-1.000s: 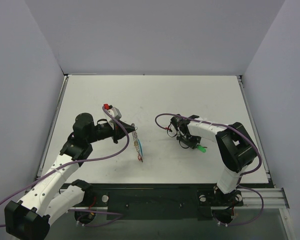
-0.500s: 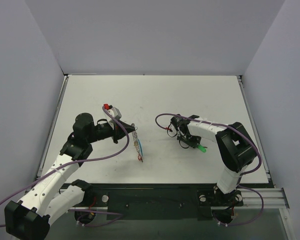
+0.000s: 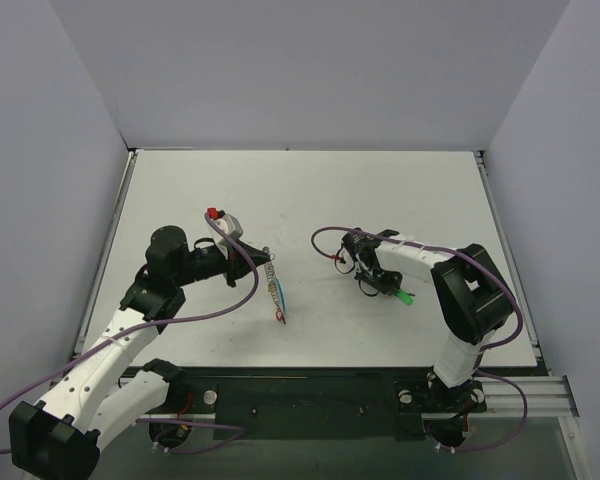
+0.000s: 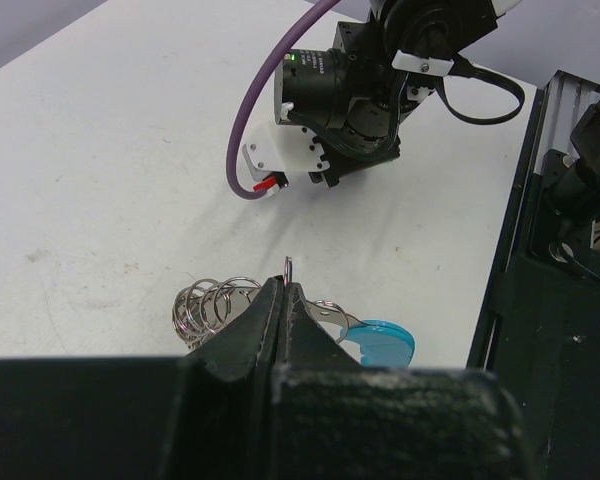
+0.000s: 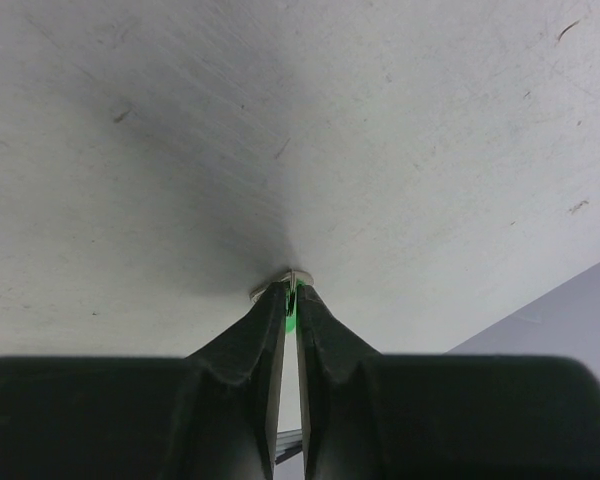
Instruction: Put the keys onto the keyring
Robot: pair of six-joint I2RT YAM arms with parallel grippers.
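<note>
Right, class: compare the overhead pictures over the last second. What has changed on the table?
Nothing has visibly changed. The left gripper stays shut on the keyring, and the right gripper is still closing on the green key.

Between the left fingers (image 4: 260,330) sits the keyring (image 4: 212,305) — its coils spill out to their left, a tag (image 4: 380,342) to their right, with the tabletop (image 4: 110,180) beneath. Straight ahead of those tips, well apart, is the right arm's wrist (image 4: 355,85). Between the right fingers (image 5: 265,335) sits a key (image 5: 292,298) — the tabletop lies just beyond their tips.
</note>
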